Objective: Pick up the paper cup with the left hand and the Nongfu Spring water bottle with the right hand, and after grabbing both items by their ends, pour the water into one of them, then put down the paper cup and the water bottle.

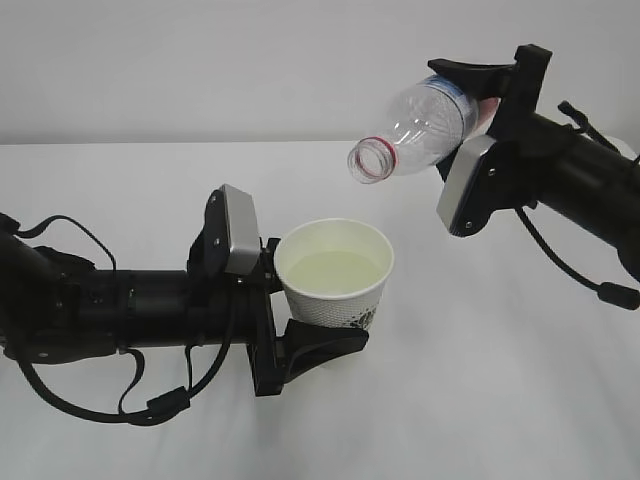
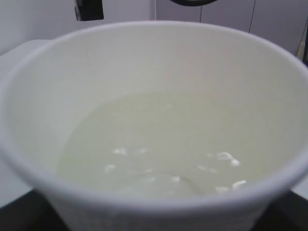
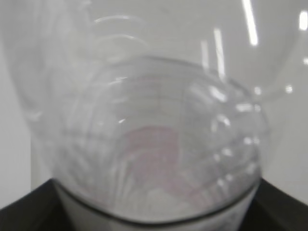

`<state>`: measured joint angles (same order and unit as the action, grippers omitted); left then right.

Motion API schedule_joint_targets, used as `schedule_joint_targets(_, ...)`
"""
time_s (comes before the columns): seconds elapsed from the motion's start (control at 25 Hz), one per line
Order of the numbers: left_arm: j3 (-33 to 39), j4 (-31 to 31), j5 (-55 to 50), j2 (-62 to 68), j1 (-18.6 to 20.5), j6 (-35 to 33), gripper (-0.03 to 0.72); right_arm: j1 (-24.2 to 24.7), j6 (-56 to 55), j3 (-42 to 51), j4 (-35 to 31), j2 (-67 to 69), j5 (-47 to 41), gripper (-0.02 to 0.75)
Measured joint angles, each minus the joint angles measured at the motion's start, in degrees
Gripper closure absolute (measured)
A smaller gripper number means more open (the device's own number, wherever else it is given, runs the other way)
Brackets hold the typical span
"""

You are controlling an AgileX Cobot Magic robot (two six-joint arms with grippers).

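While my left claw (image 1: 292, 310) clasped the paper cup (image 1: 335, 272) upright above the white bench (image 1: 480, 400), water (image 1: 333, 271) inside, my right claw (image 1: 478, 105) gripped the Nongfu Spring water bottle (image 1: 425, 128) tilted, mouth just above/behind the cup's rim, w/ nothing between.

2 arms — left hand (image 1: 300, 325) and right hand (image 1: 480, 95): matte black tubular links, black jaws, 1 grey rectangular module each, looping black cables.
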<state>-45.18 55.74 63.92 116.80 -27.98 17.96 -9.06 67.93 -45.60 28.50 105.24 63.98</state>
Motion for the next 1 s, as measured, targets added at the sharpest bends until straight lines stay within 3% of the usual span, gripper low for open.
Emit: schedule_joint_targets(1.0, 0.0, -0.2, 0.0, 0.0, 0.0, 0.0, 0.09, 0.0, -15.0, 0.3, -5.1, 0.0, 0.1, 0.197)
